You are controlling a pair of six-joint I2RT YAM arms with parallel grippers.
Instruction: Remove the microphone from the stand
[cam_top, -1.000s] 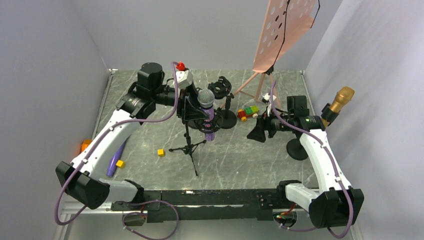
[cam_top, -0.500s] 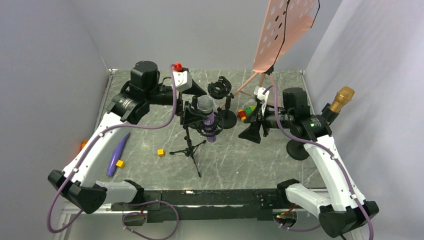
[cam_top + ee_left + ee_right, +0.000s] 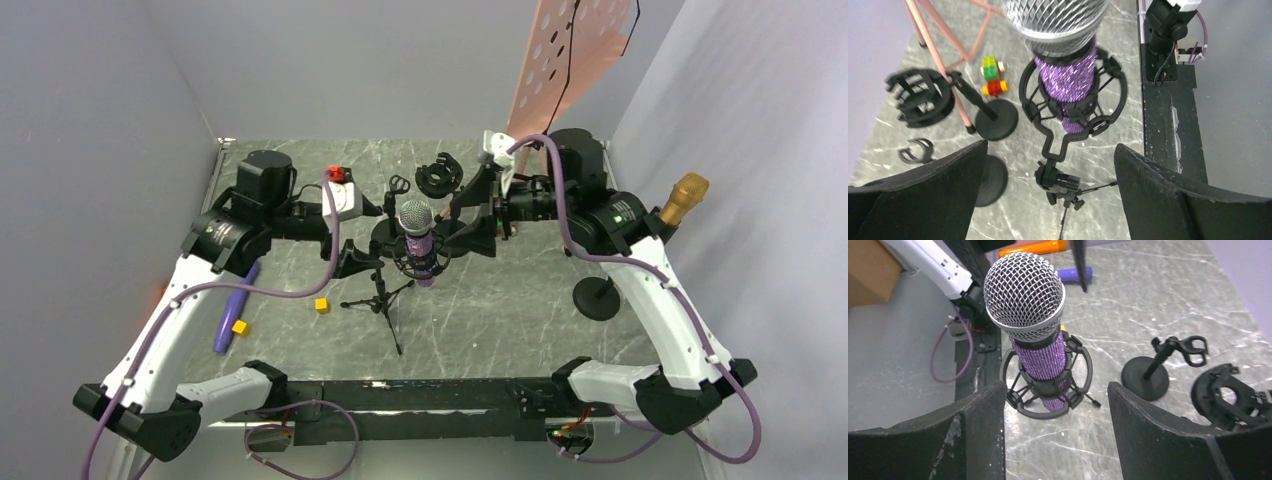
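- Our left gripper (image 3: 1050, 146) is wide open and holds nothing, near the mic (image 3: 1025, 295).
- Our right gripper (image 3: 1056, 386) is open too. It faces the mic and does not touch it.
- The mic sits upright in the stand (image 3: 1060, 182). We think grabbing it and lifting it out are left.
- We can read no words anywhere.

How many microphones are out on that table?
2. A purple mic sits in the tripod stand mid-table; a gold mic stands by the right wall. More may be hidden.
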